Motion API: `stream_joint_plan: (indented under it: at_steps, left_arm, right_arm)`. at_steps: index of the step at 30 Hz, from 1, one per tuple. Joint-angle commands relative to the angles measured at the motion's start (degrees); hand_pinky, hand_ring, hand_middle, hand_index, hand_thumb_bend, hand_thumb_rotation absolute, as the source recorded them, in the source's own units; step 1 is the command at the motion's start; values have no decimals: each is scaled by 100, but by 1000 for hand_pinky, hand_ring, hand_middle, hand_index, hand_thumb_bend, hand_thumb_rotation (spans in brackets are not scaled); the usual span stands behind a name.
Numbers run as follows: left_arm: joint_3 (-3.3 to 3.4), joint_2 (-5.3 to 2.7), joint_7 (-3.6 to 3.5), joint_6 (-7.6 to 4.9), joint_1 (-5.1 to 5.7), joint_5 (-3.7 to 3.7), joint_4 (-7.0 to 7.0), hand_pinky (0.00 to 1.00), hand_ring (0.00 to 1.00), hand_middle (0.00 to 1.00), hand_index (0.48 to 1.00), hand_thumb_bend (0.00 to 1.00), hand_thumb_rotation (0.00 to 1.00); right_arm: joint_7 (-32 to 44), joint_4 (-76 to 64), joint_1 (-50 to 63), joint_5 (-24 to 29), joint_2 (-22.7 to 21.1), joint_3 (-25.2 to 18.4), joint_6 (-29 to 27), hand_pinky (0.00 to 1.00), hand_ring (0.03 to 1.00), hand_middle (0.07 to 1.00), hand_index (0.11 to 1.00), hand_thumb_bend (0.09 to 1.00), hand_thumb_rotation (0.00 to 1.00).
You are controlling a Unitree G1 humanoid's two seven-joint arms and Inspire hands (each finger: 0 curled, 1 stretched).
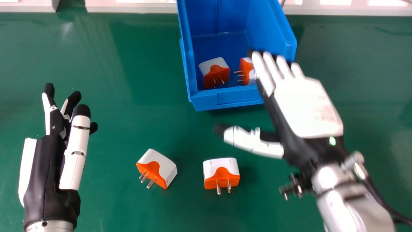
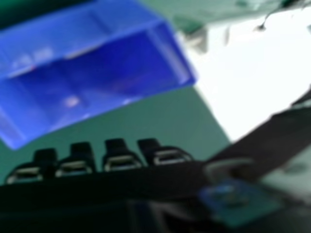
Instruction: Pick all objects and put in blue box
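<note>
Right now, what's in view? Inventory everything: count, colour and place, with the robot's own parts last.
Blue box: one, blue, at the table's far side.
Plug adapters in the box: two visible, orange and white, near its front wall, one at left, one further right.
Plug adapters on the table: two, orange and white, nearer the robot, left one and right one.
Table: one, green, under everything.
Edging: white, beyond the table's far side.
Left hand: one, black and white, head view's left.
Right hand: one, black and white, overlapping the box's near right corner in the head view.
Forearms: two, silver, left and right, at the bottom edge.
</note>
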Motion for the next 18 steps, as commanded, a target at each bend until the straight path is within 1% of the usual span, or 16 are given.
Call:
stream_joint_plan:
  at_steps: [1,7,13,16,18]
  left_arm:
    - [-25,2,14,-86,10,-11,-100,843,926,961,967,335,865]
    - [-46,10,18,-152,-10,10,-57,844,926,962,967,344,867]
    - [-53,25,21,-142,-29,24,-60,845,927,962,968,346,867]
    - [-51,28,25,-168,-57,27,-13,845,927,962,968,348,869]
    - [-54,28,24,-181,-56,31,-3,845,927,962,968,348,869]
  right_arm:
    - [146,-163,154,-13,-218,-153,-306,1000,1000,1000,988,490,947]
    - [444,19,373,-23,-514,-228,-806,1000,1000,1000,978,504,956]
    - [709,345,276,17,-578,-233,-1178,1000,1000,999,976,509,959]
    - [947,563,67,-46,-622,-196,-1309,1000,997,994,973,514,957]
    - [1046,667,-35,-85,-620,-189,-1365,1000,994,992,972,515,956]
